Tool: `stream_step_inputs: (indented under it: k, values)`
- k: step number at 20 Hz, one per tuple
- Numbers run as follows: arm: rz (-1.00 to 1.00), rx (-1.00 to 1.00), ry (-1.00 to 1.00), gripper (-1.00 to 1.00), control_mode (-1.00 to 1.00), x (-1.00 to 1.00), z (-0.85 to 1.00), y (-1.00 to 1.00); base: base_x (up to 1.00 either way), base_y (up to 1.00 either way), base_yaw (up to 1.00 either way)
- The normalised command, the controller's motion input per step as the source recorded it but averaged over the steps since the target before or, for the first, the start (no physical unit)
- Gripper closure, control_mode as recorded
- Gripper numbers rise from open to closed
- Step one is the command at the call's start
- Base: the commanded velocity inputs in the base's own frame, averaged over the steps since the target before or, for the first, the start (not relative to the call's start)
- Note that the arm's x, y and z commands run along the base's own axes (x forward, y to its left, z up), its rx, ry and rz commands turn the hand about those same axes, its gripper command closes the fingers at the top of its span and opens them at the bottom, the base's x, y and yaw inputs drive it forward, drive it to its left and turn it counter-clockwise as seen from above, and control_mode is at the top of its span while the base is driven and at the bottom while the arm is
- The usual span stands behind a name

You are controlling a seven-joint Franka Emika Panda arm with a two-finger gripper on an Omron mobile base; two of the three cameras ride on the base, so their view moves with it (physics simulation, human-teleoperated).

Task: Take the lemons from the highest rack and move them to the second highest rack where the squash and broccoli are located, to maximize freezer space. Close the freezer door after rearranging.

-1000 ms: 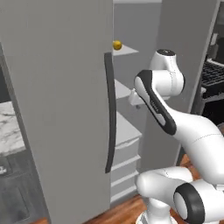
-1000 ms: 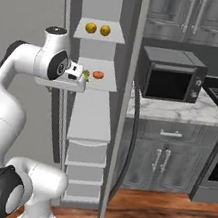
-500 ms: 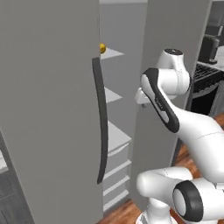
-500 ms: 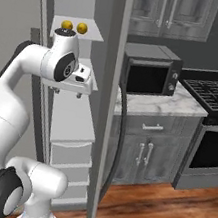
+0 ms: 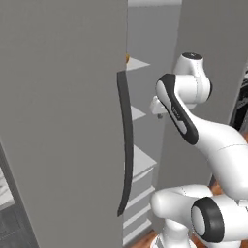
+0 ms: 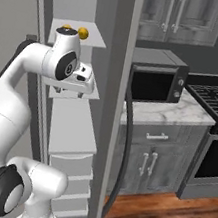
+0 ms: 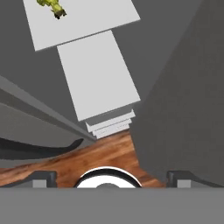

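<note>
Hiding most of the freezer in the left base view, the open door (image 5: 63, 121) leaves just an edge of one lemon visible there; both lemons (image 6: 82, 33) show upper left in the right base view; the gripper's (image 6: 76, 87) spread is unreadable.

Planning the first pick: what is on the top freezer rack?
Two lemons sit on the top rack; the arm partly covers one. The rack's left part is hidden.

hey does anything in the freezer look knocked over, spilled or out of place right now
Nothing stands out. The two lemons sit side by side on the highest rack, not yet moved. The shelves below look level, and the freezer door stands open. A green vegetable lies on a shelf in the hand view.
</note>
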Motion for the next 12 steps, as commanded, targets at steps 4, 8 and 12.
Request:
stream_step_inputs:
  k: [4,8,12]
  values:
    - [0.00,0.00,0.00,-1.00,1.00,0.00,0.00,0.00,0.43,-0.03,0.03]
    - [0.00,0.00,0.00,-1.00,1.00,0.00,0.00,0.00,0.42,-0.18,0.05]
    - [0.00,0.00,0.00,-1.00,1.00,0.00,0.00,0.00,0.42,-0.17,0.00]
